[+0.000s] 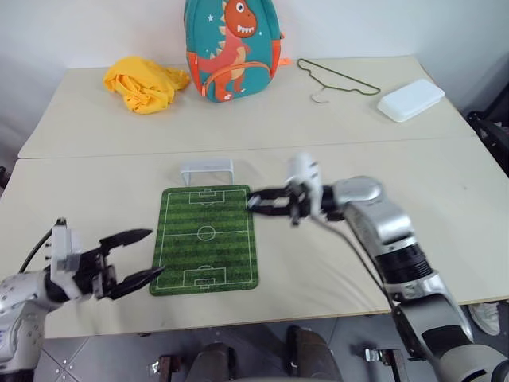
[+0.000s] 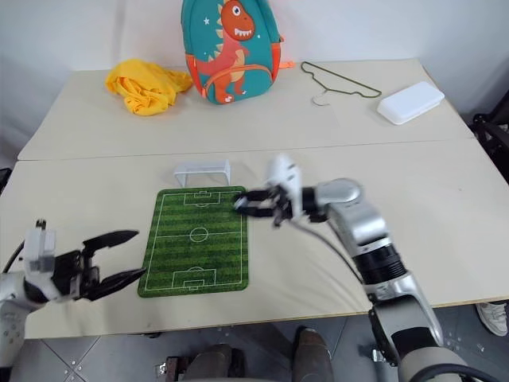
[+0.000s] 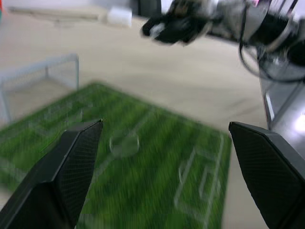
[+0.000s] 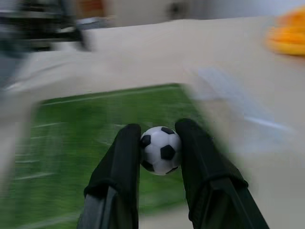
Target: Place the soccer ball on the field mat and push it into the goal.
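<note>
The green striped field mat (image 1: 207, 239) lies on the table in front of me, with the small white goal (image 1: 207, 169) just past its far end. My right gripper (image 1: 256, 202) hangs at the mat's far right corner, pointing left, shut on the soccer ball (image 4: 161, 150), a small white ball with black patches pinched between its two black fingers (image 4: 121, 157). Near the mat's near left corner my left gripper (image 1: 137, 255) stands open with nothing between its fingers, pointing toward the mat.
At the table's far side sit a yellow cloth (image 1: 145, 83), a teal dinosaur backpack (image 1: 231, 48), a wire hanger (image 1: 338, 79) and a white box (image 1: 410, 100). A seam crosses the table behind the goal. Bare tabletop lies right of the mat.
</note>
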